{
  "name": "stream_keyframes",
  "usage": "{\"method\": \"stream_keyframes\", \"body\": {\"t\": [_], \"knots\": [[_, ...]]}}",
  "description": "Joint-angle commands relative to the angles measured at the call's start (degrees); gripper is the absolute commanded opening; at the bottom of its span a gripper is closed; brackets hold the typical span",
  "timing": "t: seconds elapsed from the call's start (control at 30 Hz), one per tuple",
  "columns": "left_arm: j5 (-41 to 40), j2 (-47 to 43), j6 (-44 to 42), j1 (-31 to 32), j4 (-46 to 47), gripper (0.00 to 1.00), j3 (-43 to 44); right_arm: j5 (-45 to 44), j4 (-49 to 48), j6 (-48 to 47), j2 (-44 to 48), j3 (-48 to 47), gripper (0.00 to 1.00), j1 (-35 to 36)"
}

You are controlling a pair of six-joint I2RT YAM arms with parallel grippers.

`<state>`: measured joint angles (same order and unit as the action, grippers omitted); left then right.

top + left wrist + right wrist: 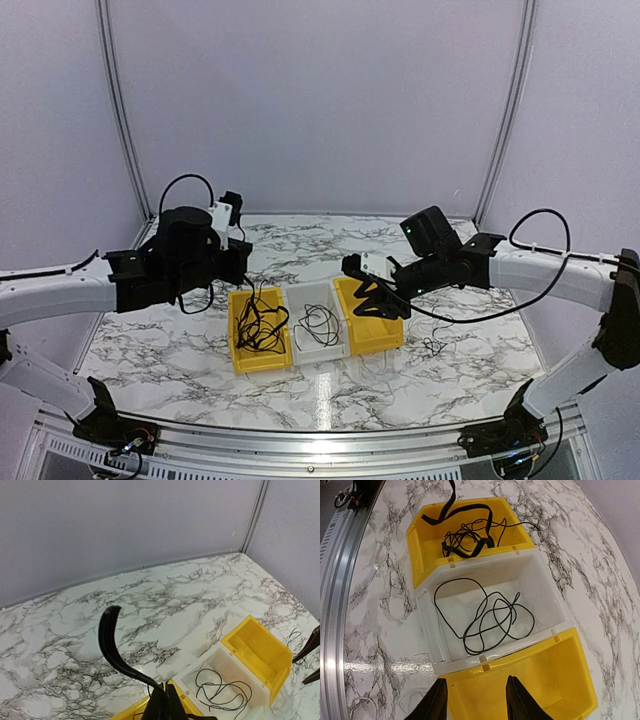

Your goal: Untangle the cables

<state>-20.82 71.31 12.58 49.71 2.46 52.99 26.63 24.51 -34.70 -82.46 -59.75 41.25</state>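
Note:
A tangle of black cables (260, 326) (467, 537) fills the left yellow bin (240, 352) (417, 542). My left gripper (247, 272) (167, 702) hangs above that bin, shut on a flat black cable (111, 645) that curls up past its tips and trails down into the tangle. One thin black cable (318, 325) (220, 690) (487, 617) lies looped in the white middle bin (305, 295) (427, 625). My right gripper (385, 300) (476, 700) stands open over the right yellow bin (385, 338) (570, 680), with nothing between its fingers.
The three bins sit side by side on the marble table (180, 340). Another thin black cable (432, 346) (295, 639) lies on the table just right of the right bin. A pale loop (367, 702) lies near the table's metal front rail (332, 605).

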Motion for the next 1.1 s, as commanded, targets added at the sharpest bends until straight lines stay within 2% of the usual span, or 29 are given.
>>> {"method": "stream_keyframes", "body": {"t": [0.0, 0.17, 0.6, 0.93, 1.07], "knots": [[2.43, 4.89, 2.46, 0.04, 8.73, 0.0, 0.34, -0.51, 1.88, 0.12, 1.68, -0.04, 0.39, 1.02], [2.85, 9.42, 3.73, 0.08, 10.39, 0.0, -0.03, -1.19, -0.71, -0.48, 3.96, 3.47, 0.4, 1.03], [0.54, 9.45, 5.98, 0.06, 11.33, 0.0, -11.09, -2.2, 0.26, -1.84, 0.15, 1.6, 0.4, 4.17], [4.65, 13.18, 6.41, 0.55, 11.78, 0.0, -10.77, -3.15, 1.08, -2.47, -0.92, 1.47, 0.4, 5.37], [4.82, 12.37, 5.75, 0.69, 8.33, 0.09, -9.09, -3.32, 1.99, -2.57, -1.8, 0.28, 0.4, 5.57]]}}
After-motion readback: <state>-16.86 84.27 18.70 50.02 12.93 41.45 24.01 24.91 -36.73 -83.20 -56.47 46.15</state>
